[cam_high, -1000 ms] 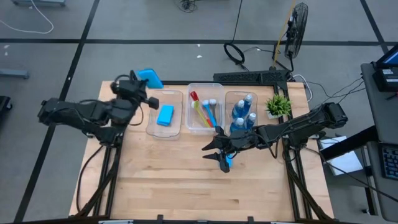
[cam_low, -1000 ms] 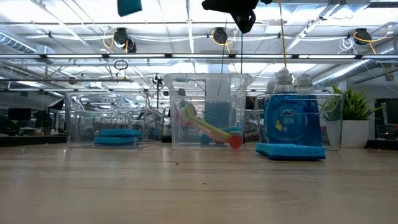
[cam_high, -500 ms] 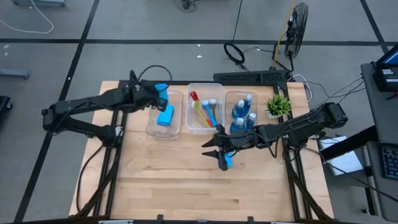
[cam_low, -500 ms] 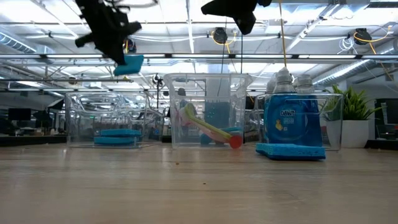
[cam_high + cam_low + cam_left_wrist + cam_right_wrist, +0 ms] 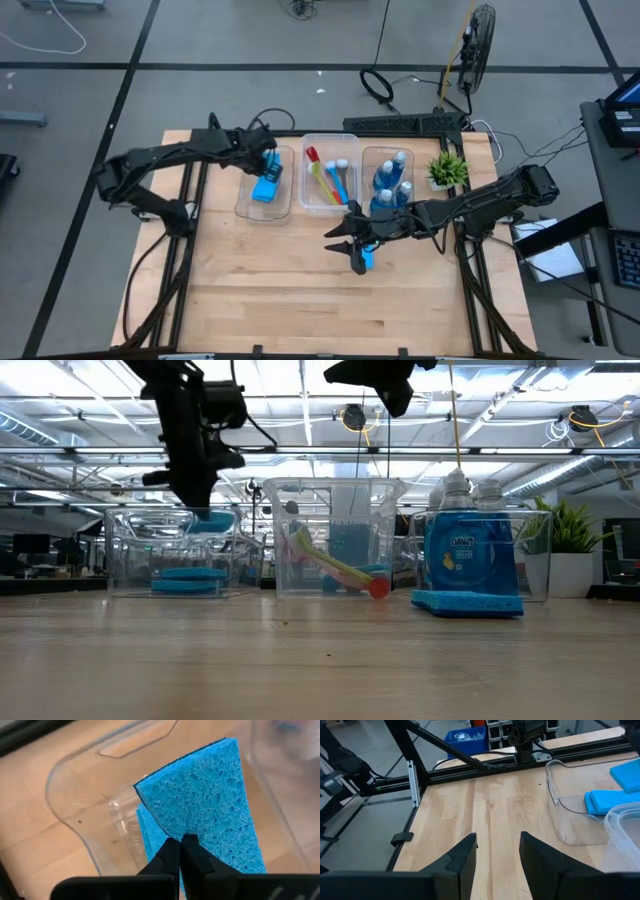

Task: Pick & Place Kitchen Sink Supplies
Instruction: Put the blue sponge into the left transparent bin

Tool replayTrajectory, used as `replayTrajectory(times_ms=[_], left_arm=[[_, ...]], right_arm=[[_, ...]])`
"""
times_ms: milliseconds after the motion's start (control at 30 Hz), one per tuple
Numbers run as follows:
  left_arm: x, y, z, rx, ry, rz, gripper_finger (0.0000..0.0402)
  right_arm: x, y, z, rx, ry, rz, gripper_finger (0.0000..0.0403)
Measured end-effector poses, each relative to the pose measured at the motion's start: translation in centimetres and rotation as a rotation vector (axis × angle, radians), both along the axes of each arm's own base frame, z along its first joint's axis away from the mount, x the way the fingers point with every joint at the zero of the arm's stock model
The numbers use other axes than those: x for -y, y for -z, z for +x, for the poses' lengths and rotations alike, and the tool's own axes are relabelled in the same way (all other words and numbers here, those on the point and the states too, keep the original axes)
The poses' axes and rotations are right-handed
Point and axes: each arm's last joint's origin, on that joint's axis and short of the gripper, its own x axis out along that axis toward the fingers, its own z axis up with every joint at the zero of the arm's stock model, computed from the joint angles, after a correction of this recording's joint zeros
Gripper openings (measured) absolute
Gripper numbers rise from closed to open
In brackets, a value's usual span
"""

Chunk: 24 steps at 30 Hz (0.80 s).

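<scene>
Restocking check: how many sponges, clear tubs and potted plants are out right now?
Sponges: at least 3: held sponge in the left claw, tub sponge (the pile may hide more), table sponge
Clear tubs: 3: left tub, middle tub, right tub
Potted plant: 1
Total: at least 7

Sponges, flat, bright blue: one (image 5: pixel 210 800) held tilted over the left tub (image 5: pixel 245 205), above another (image 5: pixel 265 190) lying flat inside; one (image 5: pixel 467 603) flat on the table; dish brushes (image 5: pixel 327 180), red, yellow-green, blue, leaning in the middle tub (image 5: pixel 303 202); blue bottles (image 5: pixel 392 180), pale caps, upright in the right tub (image 5: pixel 368 152).
</scene>
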Motion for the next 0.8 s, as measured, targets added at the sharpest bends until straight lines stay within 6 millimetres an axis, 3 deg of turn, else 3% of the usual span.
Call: replayTrajectory(times_ms=[533,800], left_arm=[[-0.9,4.0,2.4,-0.052,0.022,-0.114,0.0003],[-1.0,4.6,2.7,-0.065,-0.002,-0.129,0.0044]], right_arm=[[0.0,0.0,0.0,0.000,-0.001,-0.003,0.0134],[0.0,0.0,0.0,0.000,-0.001,-0.004,0.0134]])
